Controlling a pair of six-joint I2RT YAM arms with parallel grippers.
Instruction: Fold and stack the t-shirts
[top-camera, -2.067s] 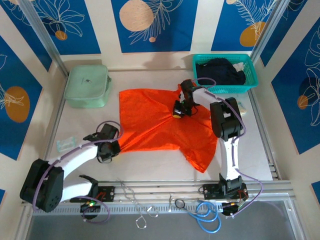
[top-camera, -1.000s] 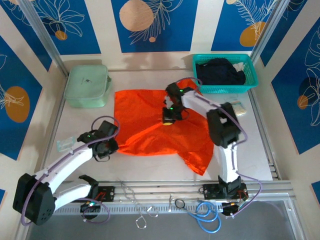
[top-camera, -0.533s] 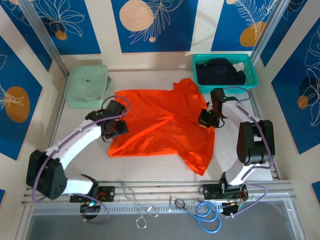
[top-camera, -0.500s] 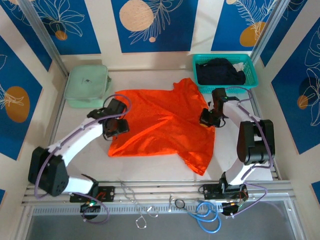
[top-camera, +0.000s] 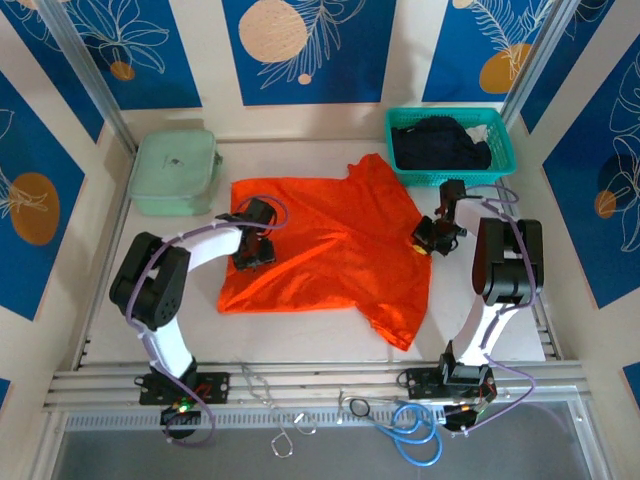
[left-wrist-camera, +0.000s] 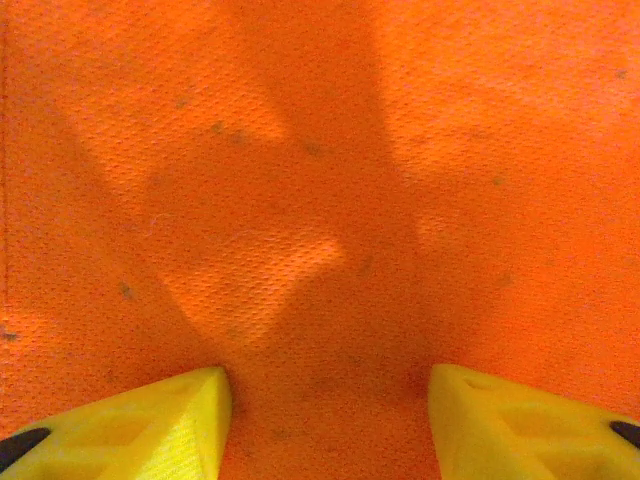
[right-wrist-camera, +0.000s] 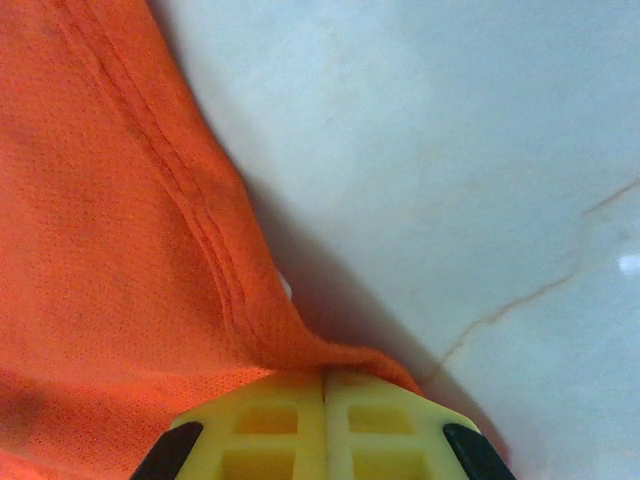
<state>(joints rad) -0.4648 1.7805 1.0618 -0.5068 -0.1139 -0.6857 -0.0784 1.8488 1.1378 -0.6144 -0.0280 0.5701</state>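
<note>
The orange t-shirt (top-camera: 330, 250) lies spread over the middle of the table, one sleeve pointing toward the front right. My left gripper (top-camera: 255, 248) rests on the shirt's left part; in the left wrist view its yellow fingers (left-wrist-camera: 150, 430) stand apart over flat orange fabric (left-wrist-camera: 320, 200), so the left gripper (left-wrist-camera: 330, 425) is open and holds nothing. My right gripper (top-camera: 425, 243) is at the shirt's right edge. In the right wrist view the right gripper (right-wrist-camera: 325, 400) is shut on the hem of the orange shirt (right-wrist-camera: 120, 250). A black t-shirt (top-camera: 440, 145) lies bunched in the teal basket (top-camera: 500, 165).
A pale green box (top-camera: 175, 172) stands at the back left. The teal basket is at the back right, close behind the right arm. Bare white tabletop (right-wrist-camera: 450, 150) lies to the right of the shirt. Metal rails and loose cables (top-camera: 400, 420) run along the front edge.
My left gripper let go of the shirt's front-left corner, opened, and moved onto the shirt. The right gripper pulled the cloth from the middle toward the right.
</note>
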